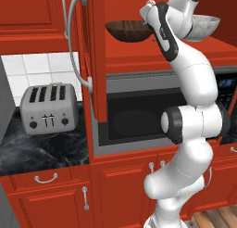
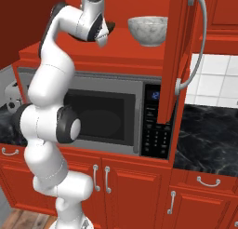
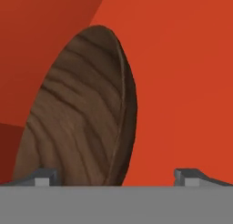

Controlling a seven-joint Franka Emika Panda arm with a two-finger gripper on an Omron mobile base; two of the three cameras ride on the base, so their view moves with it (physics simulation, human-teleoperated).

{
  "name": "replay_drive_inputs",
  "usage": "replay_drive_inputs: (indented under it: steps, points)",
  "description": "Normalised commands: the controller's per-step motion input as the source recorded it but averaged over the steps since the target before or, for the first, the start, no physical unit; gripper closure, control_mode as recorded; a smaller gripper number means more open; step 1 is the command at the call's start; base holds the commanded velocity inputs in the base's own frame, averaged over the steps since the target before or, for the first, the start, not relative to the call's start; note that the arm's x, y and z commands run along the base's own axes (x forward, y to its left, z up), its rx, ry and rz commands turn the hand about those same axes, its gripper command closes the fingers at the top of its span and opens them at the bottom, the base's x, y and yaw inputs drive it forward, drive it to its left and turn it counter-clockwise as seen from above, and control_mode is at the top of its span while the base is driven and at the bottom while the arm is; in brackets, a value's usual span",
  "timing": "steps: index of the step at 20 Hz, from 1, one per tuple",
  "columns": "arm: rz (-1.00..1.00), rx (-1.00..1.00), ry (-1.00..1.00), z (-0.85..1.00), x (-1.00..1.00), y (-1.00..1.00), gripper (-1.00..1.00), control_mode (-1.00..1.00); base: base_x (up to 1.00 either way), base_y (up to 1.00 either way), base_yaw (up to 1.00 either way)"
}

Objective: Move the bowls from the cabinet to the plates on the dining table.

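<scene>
The cabinet (image 1: 99, 60) stands open above the microwave, its red shelf (image 2: 130, 51) holding both bowls. The dark brown wood-grain bowl (image 1: 128, 30) sits at the shelf's left, and the white marbled bowl (image 2: 148, 30) stands to its right. My gripper (image 3: 117, 177) is open, right at the brown bowl (image 3: 77, 118), whose near rim lies between the two fingertips (image 3: 43, 176); I cannot tell whether they touch it. In the right base view my hand covers most of the brown bowl (image 2: 110, 26). The plates and the dining table are out of view.
The open cabinet doors with long curved handles (image 1: 76, 46) (image 2: 197, 46) flank the arm on both sides. Below the shelf are a microwave (image 1: 139, 116), a toaster (image 1: 48, 109) on the black marble counter (image 2: 204, 139), and red drawers.
</scene>
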Motion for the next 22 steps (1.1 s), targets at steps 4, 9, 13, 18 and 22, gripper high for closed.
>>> replay_drive_inputs:
  steps: [4, 9, 13, 18, 22]
  points:
    - [0.0, 0.0, 0.02, 0.0, 0.49, 0.0, -1.0, -1.0, 0.0, 0.0, 0.0]
    - [0.0, 0.0, 0.01, 0.0, 0.24, 0.0, -1.0, -1.0, 0.0, 0.0, 0.0]
    - [0.0, 0.0, 0.0, 0.0, 0.0, 0.0, -1.0, -1.0, 0.0, 0.0, 0.0]
    - [0.0, 0.0, 0.0, 0.0, 0.0, 0.0, 1.0, -1.0, 0.0, 0.0, 0.0]
    - [0.0, 0.0, 0.0, 0.0, 0.0, 0.0, 1.0, -1.0, 0.0, 0.0, 0.0]
